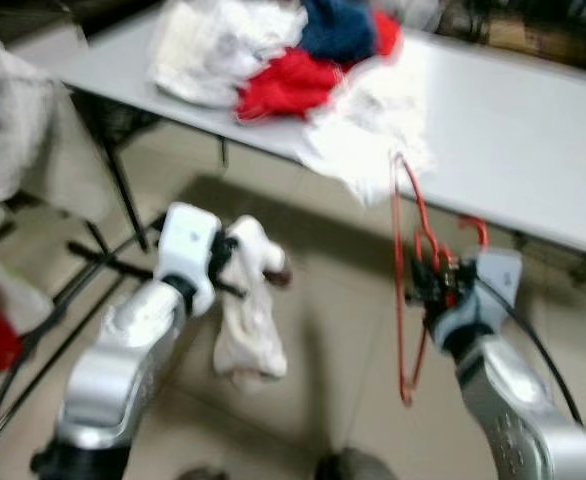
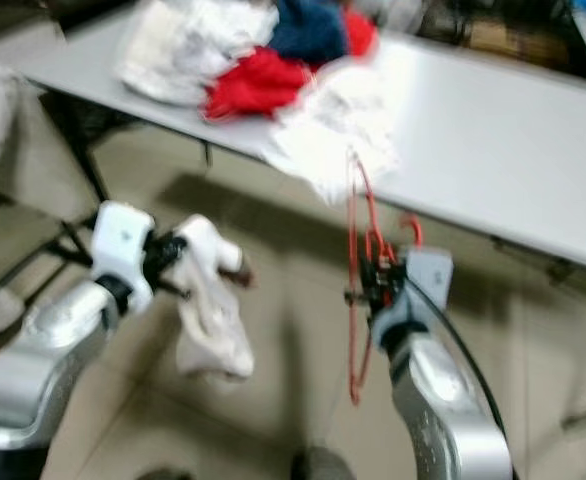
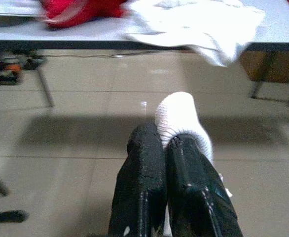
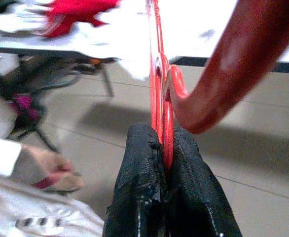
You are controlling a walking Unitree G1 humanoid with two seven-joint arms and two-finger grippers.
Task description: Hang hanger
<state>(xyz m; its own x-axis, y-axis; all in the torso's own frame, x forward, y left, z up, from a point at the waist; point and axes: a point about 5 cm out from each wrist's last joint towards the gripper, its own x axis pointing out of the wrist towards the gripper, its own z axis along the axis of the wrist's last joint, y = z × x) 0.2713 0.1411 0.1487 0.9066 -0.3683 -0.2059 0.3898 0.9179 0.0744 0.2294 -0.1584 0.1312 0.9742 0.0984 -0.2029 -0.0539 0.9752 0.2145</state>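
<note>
Right gripper (image 1: 435,283) is clamped tight on the red hanger (image 1: 405,300), fingers (image 4: 139,163) pinching the frame just below the hook (image 4: 218,89), which curls off to one side. The hanger stands on edge in front of the table (image 1: 533,150), its top near the table's edge and its lower end dangling toward the floor (image 1: 343,350); a grip that close to the hook keeps the hook free to catch a rail, I'd say. Over on the left, the left gripper (image 1: 223,262) is squeezed shut on a white garment (image 1: 248,330), and the wrist view shows a bunch of the white cloth poking out between the fingers (image 3: 144,168) while the rest sags down. Both loads are held out in the air, apart from each other, well off the floor, which looks like a carry posture rather than a placing one. Behind them the table carries a heap of laundry (image 1: 303,60), red, white and blue, with one white piece spilling over the near edge. A dark rack (image 1: 103,260) stands at the robot's left, likely where the hanger belongs, though that's a guess. The head views are blurred, so the robot may be moving. Hanger not yet hung.
</note>
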